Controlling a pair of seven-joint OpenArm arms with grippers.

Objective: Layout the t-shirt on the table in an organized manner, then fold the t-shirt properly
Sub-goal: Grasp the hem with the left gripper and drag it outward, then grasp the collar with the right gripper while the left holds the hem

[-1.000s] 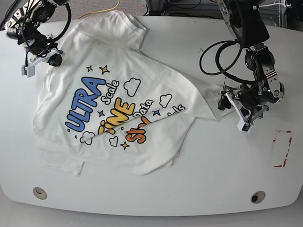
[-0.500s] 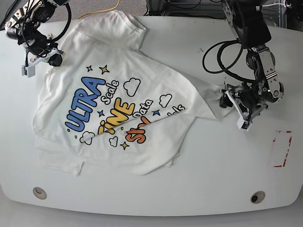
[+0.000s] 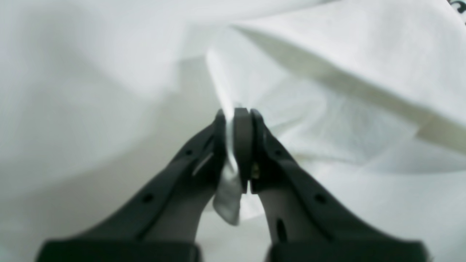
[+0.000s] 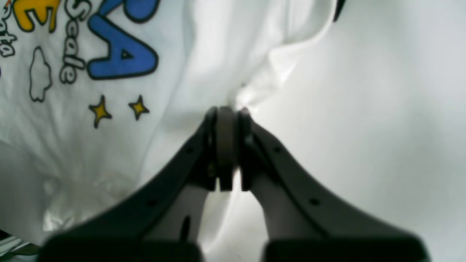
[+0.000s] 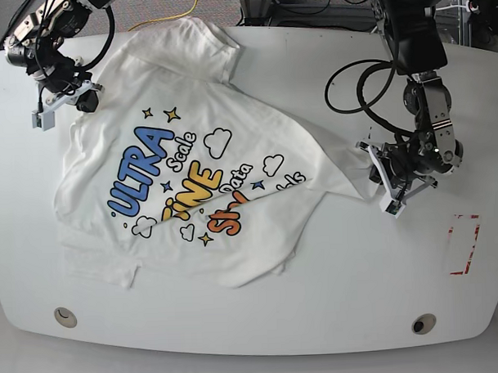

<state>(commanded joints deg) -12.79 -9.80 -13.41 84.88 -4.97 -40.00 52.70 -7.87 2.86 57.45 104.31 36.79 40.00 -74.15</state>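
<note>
While both arms sit at opposite sides of the table (image 5: pixel 335 314), the t-shirt (image 5: pixel 191 172) lies print-up, wrinkled, on the left-center area, bottom hem partly folded over. Left gripper (image 3: pixel 235 112) at right side of base view: jaws closed, pinching a thin fold of white fabric at shirt's right tip. Right gripper (image 4: pixel 226 111) at far left: jaws closed on shirt edge near the blue lettering + yellow stars. Red-outlined mark (image 5: pixel 464 244) sits near right, apart from shirt.

I'm working in a robotics lab: a white table (image 5: pixel 335 298) with a red-outlined rectangle mark (image 5: pixel 463 244), cables (image 5: pixel 173 16) behind it.
</note>
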